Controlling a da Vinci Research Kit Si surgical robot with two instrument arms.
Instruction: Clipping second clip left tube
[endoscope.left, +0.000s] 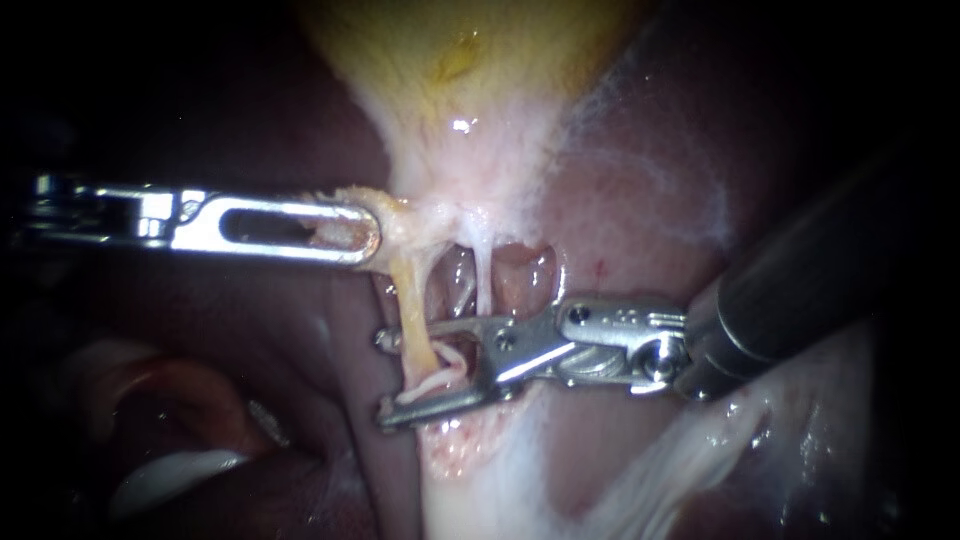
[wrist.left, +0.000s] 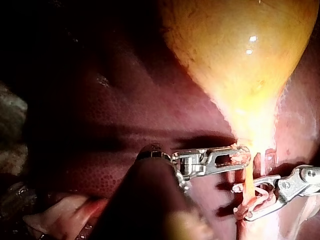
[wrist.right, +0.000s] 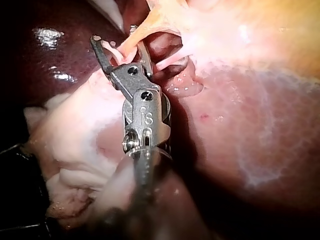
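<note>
The yellow gallbladder (endoscope.left: 450, 60) narrows downward into two tubes. My left instrument (endoscope.left: 350, 230) comes in level from the left, its slotted jaws shut on pale tissue at the gallbladder's neck (endoscope.left: 405, 225). The yellowish left tube (endoscope.left: 413, 310) runs down from there. My right instrument (endoscope.left: 385, 376) comes in from the right, its jaws open with one on each side of this tube. A pale curled strand (endoscope.left: 440, 378) lies between them. The thin white right tube (endoscope.left: 483, 275) stands just beside. In the right wrist view the open jaws (wrist.right: 115, 36) straddle the tube (wrist.right: 134, 41).
Dark red liver (endoscope.left: 620, 200) surrounds the site. Whitish fatty tissue (endoscope.left: 500, 470) spreads below the tubes. In the left wrist view the gallbladder (wrist.left: 240, 60) bulges ahead of my left instrument (wrist.left: 235, 156), and the right instrument's jaws (wrist.left: 241, 202) are beside it.
</note>
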